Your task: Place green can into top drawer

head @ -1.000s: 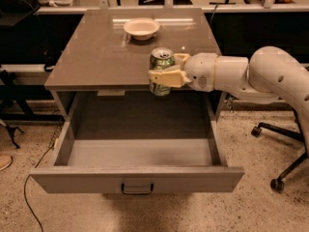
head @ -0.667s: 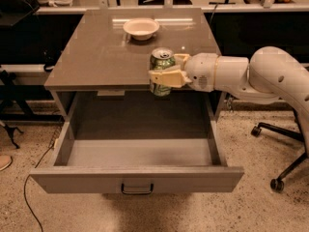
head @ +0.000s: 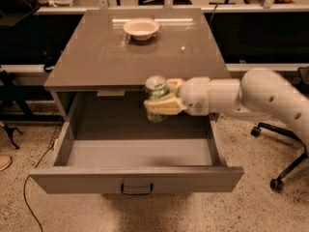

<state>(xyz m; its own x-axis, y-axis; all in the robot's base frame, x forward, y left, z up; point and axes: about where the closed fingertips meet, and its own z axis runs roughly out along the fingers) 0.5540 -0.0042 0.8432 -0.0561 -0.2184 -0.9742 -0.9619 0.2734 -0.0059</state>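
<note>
And down it comes: the slim green patterned drink can has dropped from tabletop height a second ago to hang over the open cavity of the wide grey metal top drawer. The cream two-finger gripper is clamped snugly round its body, can upright, not yet inside. That looks like the lowering phase. The small white bowl sits well back on the brown tabletop, no bother. Only that front edge behind it crowds the descent.
</note>
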